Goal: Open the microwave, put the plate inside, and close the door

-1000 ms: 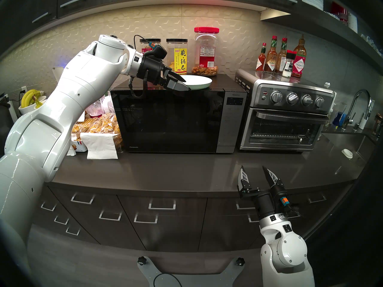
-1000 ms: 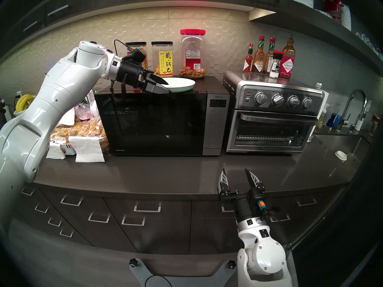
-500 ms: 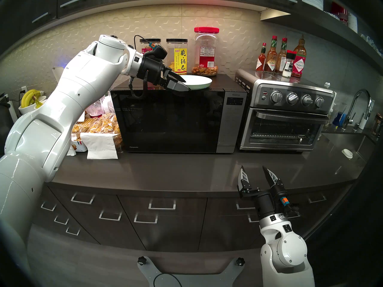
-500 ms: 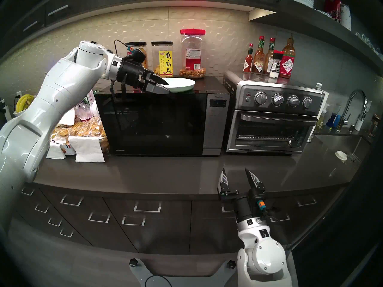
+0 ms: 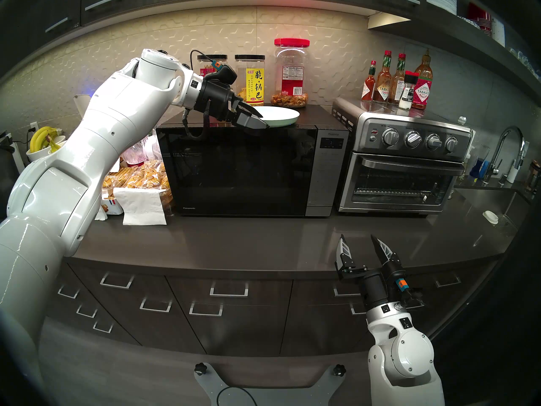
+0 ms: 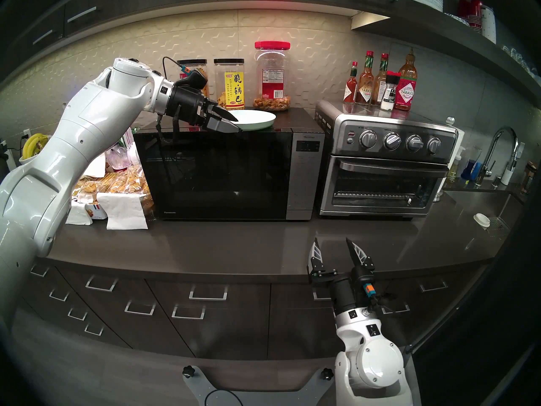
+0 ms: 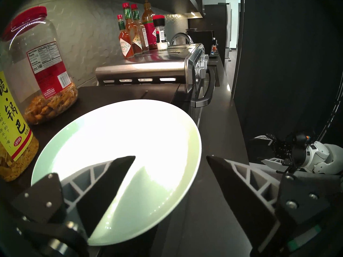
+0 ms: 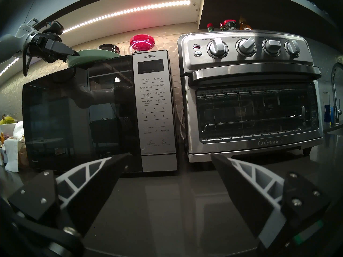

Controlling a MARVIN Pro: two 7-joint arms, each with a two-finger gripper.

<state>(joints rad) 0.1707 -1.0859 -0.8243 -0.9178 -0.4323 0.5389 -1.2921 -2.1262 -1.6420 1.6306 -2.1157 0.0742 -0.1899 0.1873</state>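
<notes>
Kitchen counter (image 5: 263,241): upper centre, left gripper (image 7: 170,159) straddles the plate (image 5: 281,116) rim, jaws wide, ungripped; microwave (image 5: 251,168) door (image 5: 237,171) shut; next, pinching.

Plate (image 5: 281,115) on microwave (image 5: 330,174) top, jars (image 5: 291,71) behind; toaster oven (image 5: 404,159) right of microwave.

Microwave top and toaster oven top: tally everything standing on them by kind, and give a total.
Snack jars: 3
Plate: 1
Sauce bottles: 4
Salt shaker: 1
Total: 9
</notes>
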